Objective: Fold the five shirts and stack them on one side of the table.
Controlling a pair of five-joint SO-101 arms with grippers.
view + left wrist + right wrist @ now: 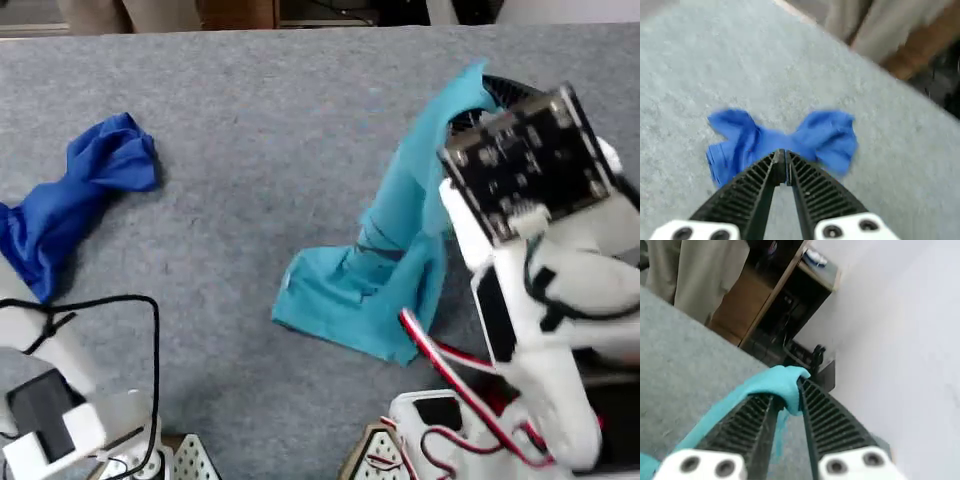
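**High view.** The grey worktop (250, 120) carries two shirts. A blue shirt (80, 190) lies crumpled near the left edge. A teal shirt (390, 260) sits right of centre. Its lower part is spread on the worktop and its upper part is drawn up in a narrow band under the right arm (540, 300). A dark circuit board (525, 160) on that arm's wrist sits beside the top of the band. Any print on the board is too blurred to read. Red and white wires (450, 360) run along the arm's base. The left arm (50, 420) sits at the lower left corner with a black cable (150, 340) looping beside it.

**Left wrist view.** The left end effector (786, 170) is closed, its ribbed black fingers meeting at the tips with no cloth between them. The blue shirt (785, 140) lies bunched on the worktop just beyond the tips.

**Right wrist view.** The right end effector (790, 390) is clamped on a fold of the teal shirt (775, 377). The cloth bulges out at the tips and trails down toward the worktop. Behind stand a wooden cabinet (760, 305) and a white wall (890, 340).
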